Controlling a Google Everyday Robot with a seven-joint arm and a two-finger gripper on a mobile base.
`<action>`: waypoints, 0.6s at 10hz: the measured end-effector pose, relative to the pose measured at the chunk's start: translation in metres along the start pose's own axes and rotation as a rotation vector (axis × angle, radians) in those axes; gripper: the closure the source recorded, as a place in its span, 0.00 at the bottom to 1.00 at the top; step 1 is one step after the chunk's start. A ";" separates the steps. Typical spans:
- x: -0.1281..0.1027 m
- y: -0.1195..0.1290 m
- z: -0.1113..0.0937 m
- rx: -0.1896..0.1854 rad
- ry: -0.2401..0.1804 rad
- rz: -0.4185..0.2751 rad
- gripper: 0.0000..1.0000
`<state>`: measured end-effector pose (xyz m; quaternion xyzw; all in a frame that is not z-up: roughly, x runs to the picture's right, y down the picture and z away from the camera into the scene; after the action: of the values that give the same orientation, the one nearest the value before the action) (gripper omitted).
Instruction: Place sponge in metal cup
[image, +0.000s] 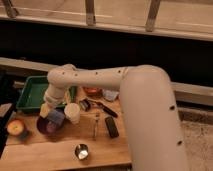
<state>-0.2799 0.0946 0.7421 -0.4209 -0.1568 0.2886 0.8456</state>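
The claw (50, 111), half hidden by the arm (95, 78), hangs over the dark bowl (43, 127).

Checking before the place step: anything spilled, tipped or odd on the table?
Nothing stands out. The metal cup stands upright near the front edge, the paper cup upright too; no spill visible. The gripper hangs over the dark bowl.

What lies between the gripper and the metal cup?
Only bare wooden table, in the camera view; the gripper hangs over the dark bowl, up-left of the metal cup.
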 end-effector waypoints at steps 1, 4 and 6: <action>0.003 0.007 -0.023 0.016 -0.020 -0.006 1.00; 0.013 0.027 -0.072 0.060 -0.057 -0.018 1.00; 0.027 0.037 -0.089 0.084 -0.057 -0.012 1.00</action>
<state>-0.2268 0.0738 0.6602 -0.3758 -0.1712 0.3019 0.8592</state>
